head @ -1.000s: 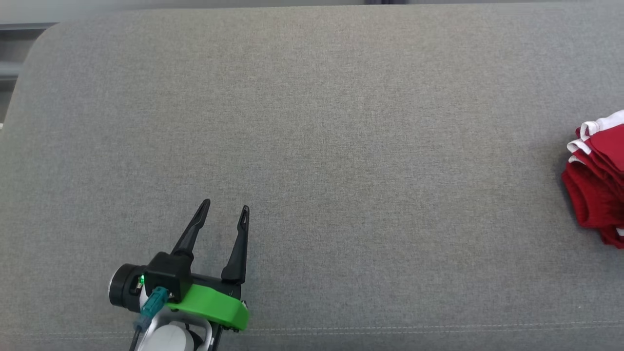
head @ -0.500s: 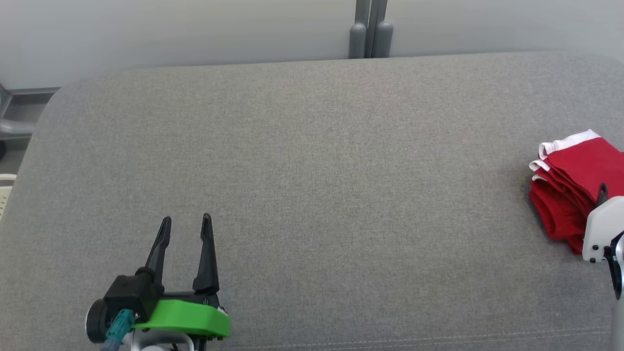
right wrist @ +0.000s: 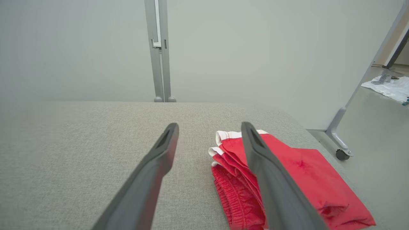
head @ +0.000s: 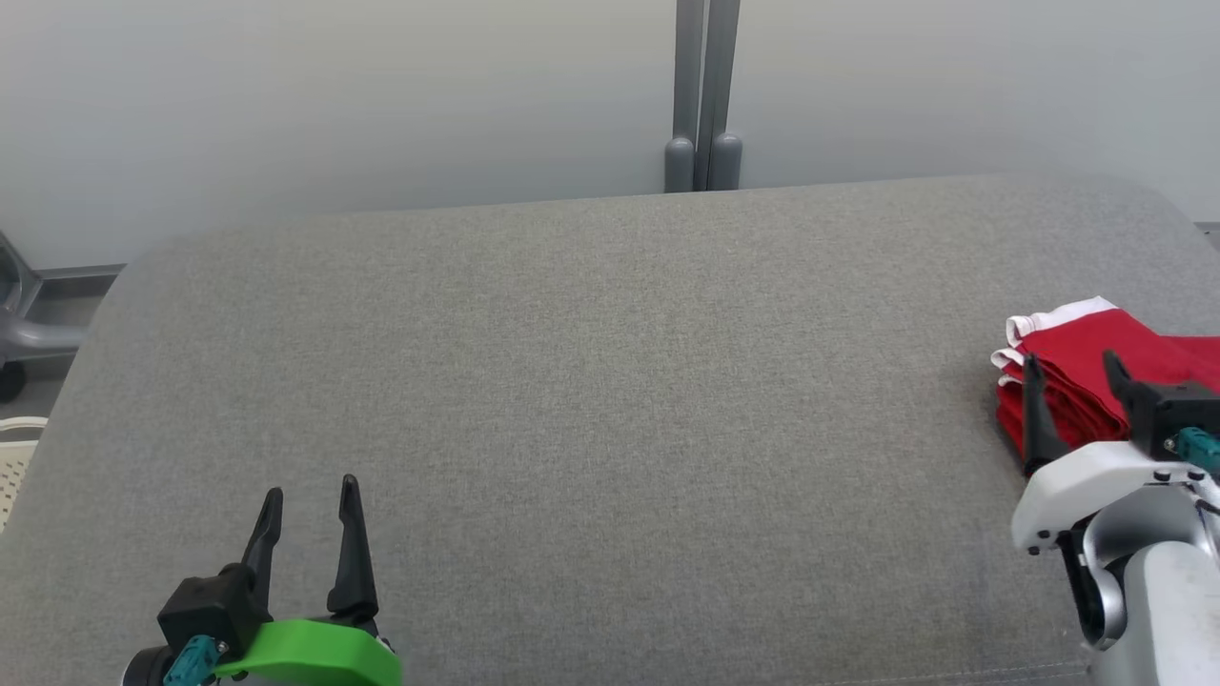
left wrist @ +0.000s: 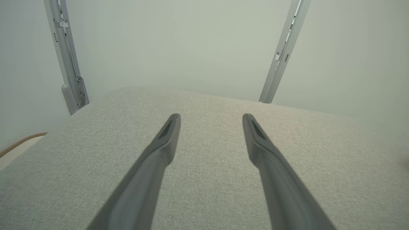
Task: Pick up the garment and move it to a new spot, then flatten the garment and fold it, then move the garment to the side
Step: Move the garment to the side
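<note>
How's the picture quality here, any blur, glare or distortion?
Head view: soft even light, no glare, garment crisp though cut by the right edge. Left wrist view: left claw soft up close, wall posts splay from lens distortion. Right wrist view: right claw blurred near the lens, garment sharper.

Garment (head: 1087,338) running off right edge in head view, right end effector (head: 1067,359) covering its near part. Left end effector (head: 312,486) body getting cut by bottom edge.

Broad grey cushion (head: 610,400): coarse woven cloth, matt. Folded red garment with white trim (right wrist: 300,172): soft matt cloth. Right gripper (right wrist: 210,125) fingers (right wrist: 150,172): smooth matt plastic.
</note>
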You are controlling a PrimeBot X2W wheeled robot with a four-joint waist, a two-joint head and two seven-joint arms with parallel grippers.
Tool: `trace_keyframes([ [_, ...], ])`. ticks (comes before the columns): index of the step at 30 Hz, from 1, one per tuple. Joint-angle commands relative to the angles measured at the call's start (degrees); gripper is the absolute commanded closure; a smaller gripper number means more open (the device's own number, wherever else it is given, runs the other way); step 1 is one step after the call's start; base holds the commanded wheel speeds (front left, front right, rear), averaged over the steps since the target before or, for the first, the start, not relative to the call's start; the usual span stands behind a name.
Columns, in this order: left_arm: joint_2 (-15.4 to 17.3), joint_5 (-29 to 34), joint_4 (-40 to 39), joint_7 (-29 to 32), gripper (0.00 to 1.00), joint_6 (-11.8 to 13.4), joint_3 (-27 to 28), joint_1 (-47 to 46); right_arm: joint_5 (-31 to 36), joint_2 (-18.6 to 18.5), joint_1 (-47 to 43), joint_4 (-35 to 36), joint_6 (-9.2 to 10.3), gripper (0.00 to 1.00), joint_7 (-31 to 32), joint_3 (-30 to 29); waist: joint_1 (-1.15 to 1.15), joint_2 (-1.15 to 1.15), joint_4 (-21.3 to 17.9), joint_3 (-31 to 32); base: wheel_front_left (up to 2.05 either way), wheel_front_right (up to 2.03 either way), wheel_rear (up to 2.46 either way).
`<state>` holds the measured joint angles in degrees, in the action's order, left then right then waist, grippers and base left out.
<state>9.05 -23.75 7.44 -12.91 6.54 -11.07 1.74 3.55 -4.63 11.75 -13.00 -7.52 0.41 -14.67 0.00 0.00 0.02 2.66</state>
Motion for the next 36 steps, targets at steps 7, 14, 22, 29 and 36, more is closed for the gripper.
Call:
trace_keyframes([
  [7, 2.02, 0.41, 0.55, -0.25, 0.00, -0.67, 0.03, 1.06, -5.15, 0.81, -4.03, -0.29, 0.07, 0.00, -4.78, 5.68, 0.00, 0.00, 0.99, 2.14, 0.00, 0.00, 0.00],
  [14, 2.44, 0.08, 1.55, -1.25, 0.00, -1.46, 0.53, 2.02, -7.93, 1.48, -7.19, -1.19, 0.06, 0.00, -7.62, 8.47, 0.00, 0.00, 1.74, 3.65, 0.00, 0.00, 0.00],
  [22, 2.79, -0.07, 4.81, -1.79, 0.00, -3.41, -0.24, 1.39, -12.92, 1.64, -9.18, -4.34, 0.06, 0.00, -8.60, 14.11, 0.00, 0.00, 2.86, 3.79, 0.00, 0.00, 0.00],
  [29, 2.95, 0.35, 6.56, -1.98, 0.00, -3.40, 0.05, 1.33, -15.53, 1.63, -6.98, -7.38, 0.05, 0.00, -9.71, 16.74, 0.00, 0.00, 2.84, 3.59, 0.00, 0.00, 0.00],
  [36, 3.26, 0.50, 6.98, -2.16, 0.00, -4.04, -0.28, 1.59, -14.52, 1.61, -6.97, -8.98, 0.06, 0.00, -10.50, 16.41, 0.00, 0.00, 2.93, 3.73, 0.00, 0.00, 0.00],
])
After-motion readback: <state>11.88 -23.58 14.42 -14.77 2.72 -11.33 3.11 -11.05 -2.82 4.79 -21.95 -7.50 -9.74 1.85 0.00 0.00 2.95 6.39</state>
